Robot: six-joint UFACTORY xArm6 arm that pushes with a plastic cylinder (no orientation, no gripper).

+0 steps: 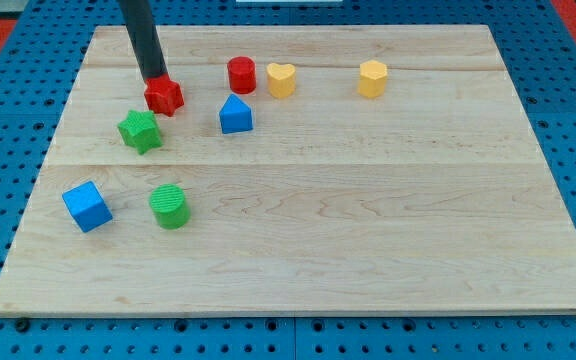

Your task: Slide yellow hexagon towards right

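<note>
There are eight blocks on the wooden board (388, 230). Two are red, the red star (164, 96) and the red cylinder (241, 75), and two are yellow, the yellow heart (281, 79) and the yellow hexagon (372, 78). Two are green (the green star (140, 131) and the green cylinder (170, 206)), and two are blue, the blue house-shaped block (235, 115) and the blue cube (87, 206).

Rod lowered at the view's upper left

My tip (154, 80) is held at board level, the dark rod being slanted slightly up toward the view's top-left.
</note>
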